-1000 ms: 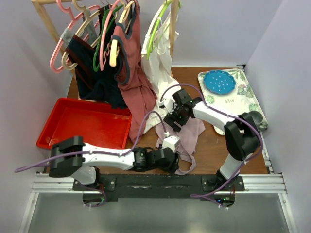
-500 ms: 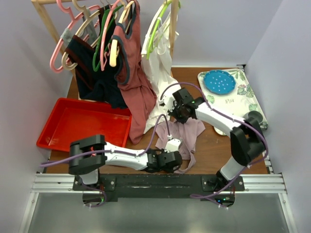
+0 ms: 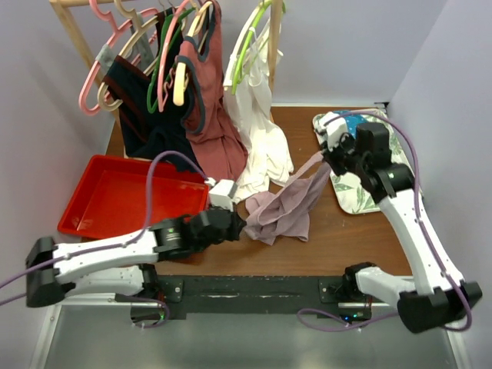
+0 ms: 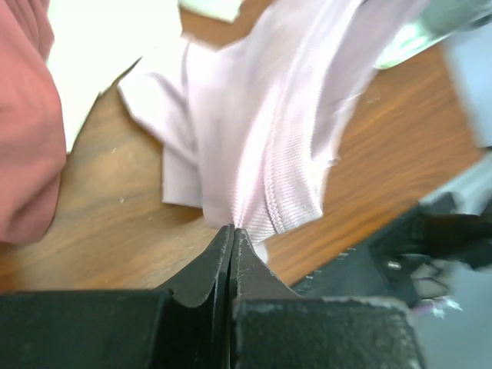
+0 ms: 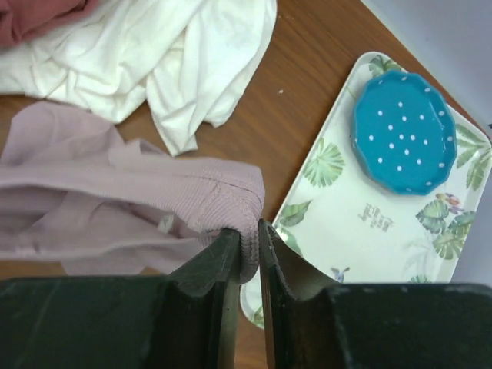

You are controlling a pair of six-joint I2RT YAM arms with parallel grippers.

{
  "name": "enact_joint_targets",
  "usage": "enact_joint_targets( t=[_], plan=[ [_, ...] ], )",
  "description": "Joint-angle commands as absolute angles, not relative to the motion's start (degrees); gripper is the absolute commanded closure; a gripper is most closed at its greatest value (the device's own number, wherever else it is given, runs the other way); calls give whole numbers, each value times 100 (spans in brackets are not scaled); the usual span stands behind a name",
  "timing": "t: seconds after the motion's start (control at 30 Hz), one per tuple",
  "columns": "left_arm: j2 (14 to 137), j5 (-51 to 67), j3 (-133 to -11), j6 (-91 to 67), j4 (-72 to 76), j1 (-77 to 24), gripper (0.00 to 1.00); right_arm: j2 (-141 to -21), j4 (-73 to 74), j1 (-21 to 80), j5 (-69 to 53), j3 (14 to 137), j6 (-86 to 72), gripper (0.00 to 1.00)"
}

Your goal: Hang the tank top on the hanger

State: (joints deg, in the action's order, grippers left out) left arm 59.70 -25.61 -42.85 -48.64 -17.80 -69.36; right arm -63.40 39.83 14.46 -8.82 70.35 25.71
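Observation:
The tank top [image 3: 288, 204], pale mauve and limp, hangs stretched between my two grippers above the brown table. My left gripper [image 3: 240, 224] is shut on its lower left edge; the left wrist view shows the jaws pressed together on a ribbed hem of the tank top [image 4: 261, 115]. My right gripper [image 3: 327, 160] holds the upper right end near the floral tray, and the right wrist view shows a fold of the tank top [image 5: 115, 200] pinched between its fingers [image 5: 227, 254]. The salmon-pink hanger [image 3: 96, 65] hangs on the wooden rack at the back left, far from both grippers.
A red tray [image 3: 100, 200] lies at the left. A white garment [image 3: 261, 146] and a rust-red top [image 3: 211, 115] hang from the rack down to the table. A lime-green hanger [image 3: 250, 46] hangs there too. A floral tray [image 5: 338, 207] holds a teal plate [image 5: 403, 131].
Both grippers closed on the tank top. The right arm swung right and up toward the floral tray, the left drew back leftward, and the top lifted and stretched out between them.

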Motion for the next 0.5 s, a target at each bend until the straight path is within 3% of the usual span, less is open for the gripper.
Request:
enact_joint_targets(
  t=[0.0, 0.13, 0.17, 0.33, 0.47],
  plan=[
    [5301, -1996, -3929, -4044, -1635, -6900, 100, -5785, 4605, 1371, -1037, 5902, 3023, 75],
    [5107, -1408, -3640, -3929, -1731, -6891, 100, -5380, 4922, 1371, -862, 5090, 3515, 55],
    [5080, -1345, -3595, -3911, -1731, -6899, 99, -5327, 5044, 1371, -722, 4993, 3585, 45],
    [4870, -1204, -3778, -3649, -1994, -6899, 54, -5159, 5352, 1362, -343, 5018, 3727, 25],
    [4720, -1423, -4411, -3209, -2740, -6899, 28, -5317, 5641, 1362, -1026, 5728, 3665, 22]
  ],
)
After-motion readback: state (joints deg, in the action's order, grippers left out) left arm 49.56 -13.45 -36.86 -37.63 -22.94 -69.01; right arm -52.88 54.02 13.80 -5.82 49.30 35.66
